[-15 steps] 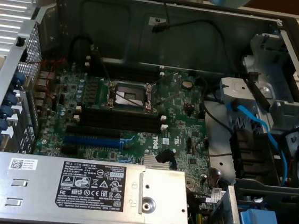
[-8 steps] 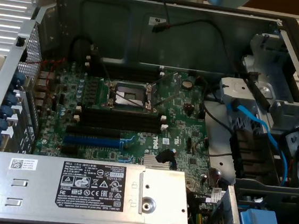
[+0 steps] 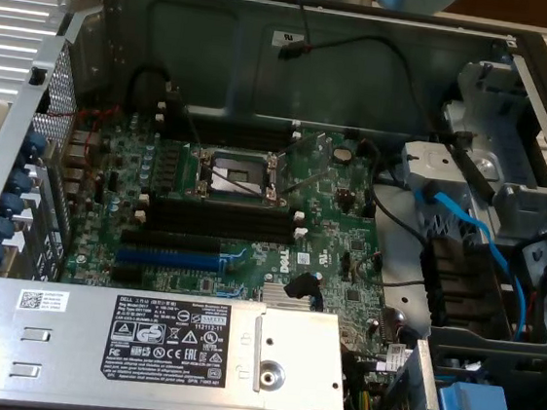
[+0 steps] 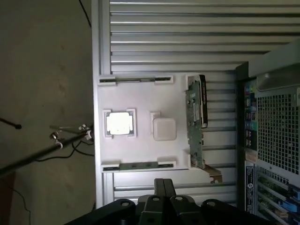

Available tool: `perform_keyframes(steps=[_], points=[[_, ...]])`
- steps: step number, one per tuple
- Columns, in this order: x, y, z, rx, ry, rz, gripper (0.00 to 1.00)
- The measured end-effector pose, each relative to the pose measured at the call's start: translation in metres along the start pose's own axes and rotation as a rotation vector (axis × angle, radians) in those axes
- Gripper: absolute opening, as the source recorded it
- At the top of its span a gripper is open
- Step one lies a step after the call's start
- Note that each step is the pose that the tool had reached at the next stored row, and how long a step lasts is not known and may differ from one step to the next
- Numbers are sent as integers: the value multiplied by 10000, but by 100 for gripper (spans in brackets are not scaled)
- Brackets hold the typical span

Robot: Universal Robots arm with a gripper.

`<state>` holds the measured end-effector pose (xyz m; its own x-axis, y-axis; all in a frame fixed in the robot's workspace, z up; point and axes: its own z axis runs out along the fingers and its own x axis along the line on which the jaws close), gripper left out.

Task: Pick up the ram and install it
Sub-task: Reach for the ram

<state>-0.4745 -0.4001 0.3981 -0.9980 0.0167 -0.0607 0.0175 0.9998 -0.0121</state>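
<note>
Gripper: I saw the gripper (image 4: pixel 164 182) with its two fingers pressed together and nothing between them. It hung over the slatted table (image 4: pixel 173 37), just off the white tray (image 4: pixel 140 103).
Ram: the ram (image 4: pixel 138 165) sat on its edge in a pair of white clips along the tray side nearest the gripper. It was outside the case, apart from the fingers, and not yet installed.
Tray, far side: a second stick (image 4: pixel 136 80), thin and dark, lay in matching clips. I could not tell its details.
Tray, middle: a square processor chip (image 4: pixel 119 124) rested in a framed pocket. A white block (image 4: pixel 164 129) sat just beside it.
Tray, case side: a green card (image 4: pixel 193 126) stood on edge along the tray border, with a black part against its outer face.
Case from the wrist: the case (image 4: pixel 274 140) stood just beside the tray, its perforated back panel and ports facing my camera.
Case from outside: it lay open, with the motherboard (image 3: pixel 350 223) flat on its floor.
On the board: a socket (image 3: pixel 238 174) with a metal frame sat near the middle. The long black memory slots (image 3: pixel 218 221) ran just below it, and a blue slot (image 3: pixel 171 251) below those.
Case front edge: a labelled power supply (image 3: pixel 73 341) covered the near strip.
Case, exterior view's right: blue cables (image 3: pixel 476 236) looped through the drive bay.
</note>
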Motion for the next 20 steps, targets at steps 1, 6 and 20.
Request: perform_keyframes(steps=[1, 6, 20], points=[[0, 1, 0, -11, -2, -180, 11], [1, 1, 2, -66, -13, -1088, 11], [116, 0, 108, -167, -6, -2853, 11]])
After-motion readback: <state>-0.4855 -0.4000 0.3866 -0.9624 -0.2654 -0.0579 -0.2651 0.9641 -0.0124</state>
